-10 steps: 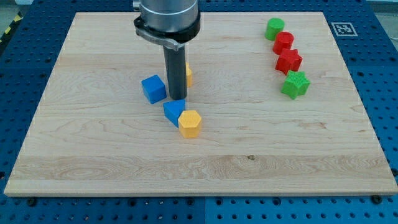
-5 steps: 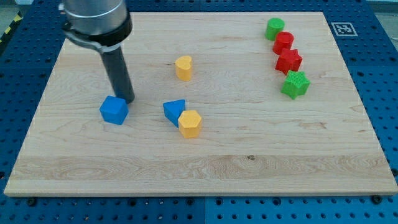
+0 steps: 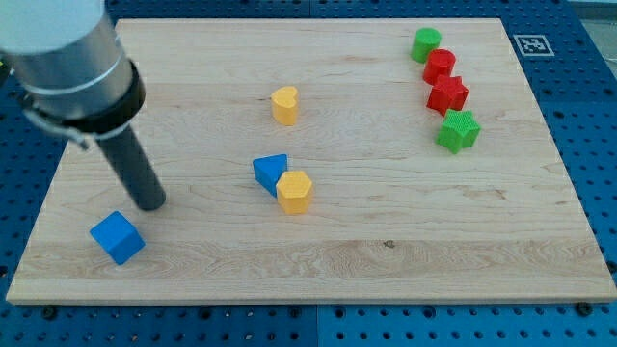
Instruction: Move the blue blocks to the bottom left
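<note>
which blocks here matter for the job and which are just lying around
Job: blue cube, blue triangle, my tip just up-right of the cube.
Lying about: two yellow blocks, two red, two green.

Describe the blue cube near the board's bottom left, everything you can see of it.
The blue cube is a small, solid-looking block of matte blue, plastic by its look. It sits flat on the wooden board, turned so one corner faces the view's bottom. It lies near the board's bottom-left corner, clear of the edges. Nothing touches it: my tip stands just above and to the view's right of it, with a thin gap between them.
</note>
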`<control>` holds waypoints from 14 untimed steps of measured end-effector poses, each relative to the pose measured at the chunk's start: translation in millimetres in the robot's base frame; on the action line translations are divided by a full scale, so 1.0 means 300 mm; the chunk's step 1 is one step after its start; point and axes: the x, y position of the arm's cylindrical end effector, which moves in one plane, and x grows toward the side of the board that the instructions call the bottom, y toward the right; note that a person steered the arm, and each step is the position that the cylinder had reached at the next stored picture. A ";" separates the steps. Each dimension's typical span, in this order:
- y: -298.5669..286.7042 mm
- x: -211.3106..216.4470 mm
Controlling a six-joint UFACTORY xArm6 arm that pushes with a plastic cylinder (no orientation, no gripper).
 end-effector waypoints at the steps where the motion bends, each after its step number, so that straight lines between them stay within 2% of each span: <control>1: 0.086 -0.122; 2: 0.288 -0.207; 3: 0.526 -0.219; 4: 0.588 -0.085; 7: 0.450 -0.113; 10: 0.313 0.008; 14: 0.184 -0.007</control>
